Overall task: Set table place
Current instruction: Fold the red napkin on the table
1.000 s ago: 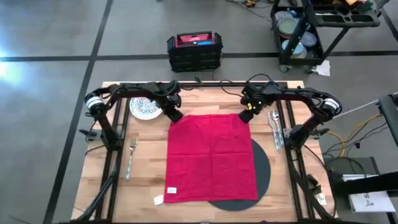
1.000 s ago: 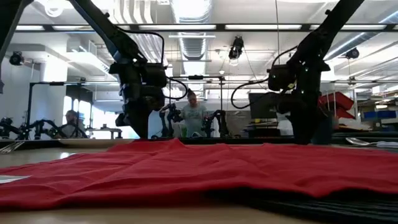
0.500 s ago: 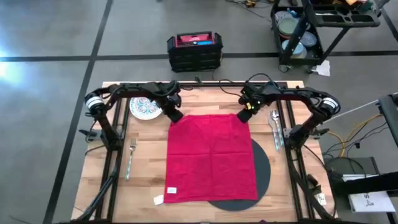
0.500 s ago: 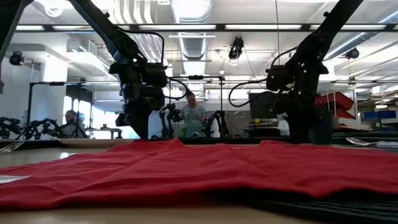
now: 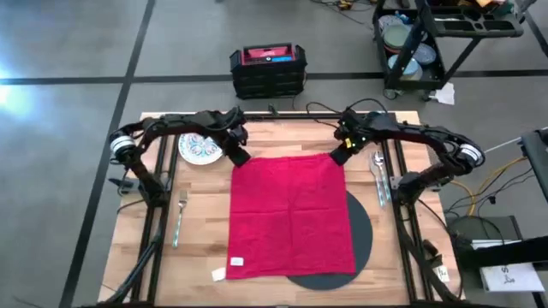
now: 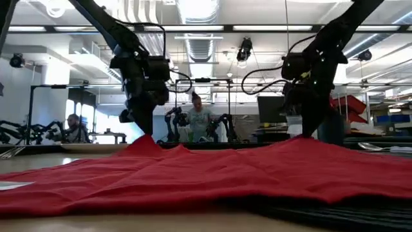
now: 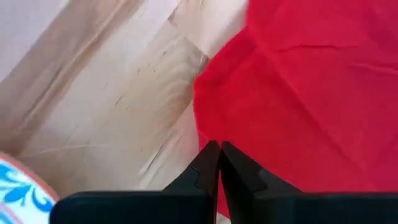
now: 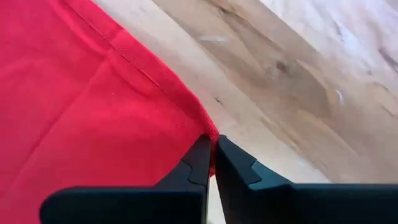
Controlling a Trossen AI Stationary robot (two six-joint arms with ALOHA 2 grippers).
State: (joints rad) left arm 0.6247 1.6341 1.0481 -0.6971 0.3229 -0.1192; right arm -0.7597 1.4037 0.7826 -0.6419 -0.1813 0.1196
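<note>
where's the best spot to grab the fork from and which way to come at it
Grip the fork around the middle of its slim handle, coming straight down from above with the fingers across its width. It lies flat on the table, pointing toward the table's far edge, left of the red napkin, with bare wood on both sides.

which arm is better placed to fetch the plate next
Left. The plate lies right beside the left gripper, which pinches the napkin corner; the right gripper holds the far corner.

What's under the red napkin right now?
The round dark grey mat lies under the red napkin, showing only along its right and bottom edges; the rest is covered. Both grippers, left and right, pinch its far corners.
</note>
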